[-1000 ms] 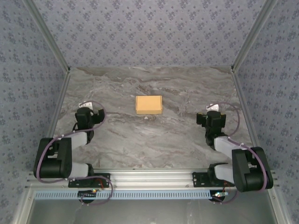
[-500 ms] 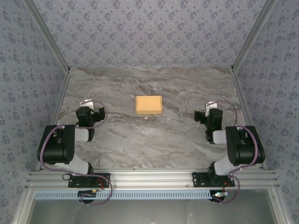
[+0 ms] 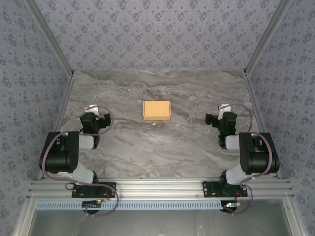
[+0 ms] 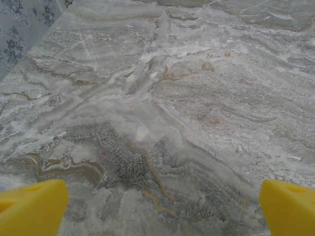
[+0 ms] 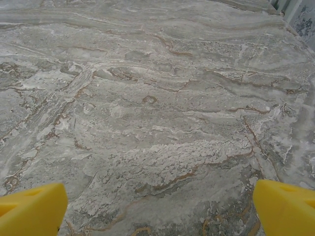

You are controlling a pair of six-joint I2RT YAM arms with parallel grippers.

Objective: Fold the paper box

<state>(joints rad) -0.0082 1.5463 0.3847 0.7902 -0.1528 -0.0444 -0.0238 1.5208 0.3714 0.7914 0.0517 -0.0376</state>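
Observation:
The paper box (image 3: 157, 110) lies as a small flat yellow-orange square on the marble table (image 3: 157, 147), in the middle toward the back. My left gripper (image 3: 97, 113) sits low at the left, well apart from the box, and its yellow fingertips (image 4: 34, 206) stand wide open over bare marble. At the right, also clear of the box, my right gripper (image 3: 219, 114) is open with yellow fingertips (image 5: 285, 206) far apart and nothing between them.
Patterned walls enclose the table on three sides, with metal frame rails (image 3: 64, 108) along the left and right edges. A tiny pale speck (image 3: 154, 124) lies just in front of the box. The arm bases stand on the aluminium rail (image 3: 157, 187) at the near edge.
Both arms hold nearly the same pose; the right gripper shifted slightly back. The box has not moved.

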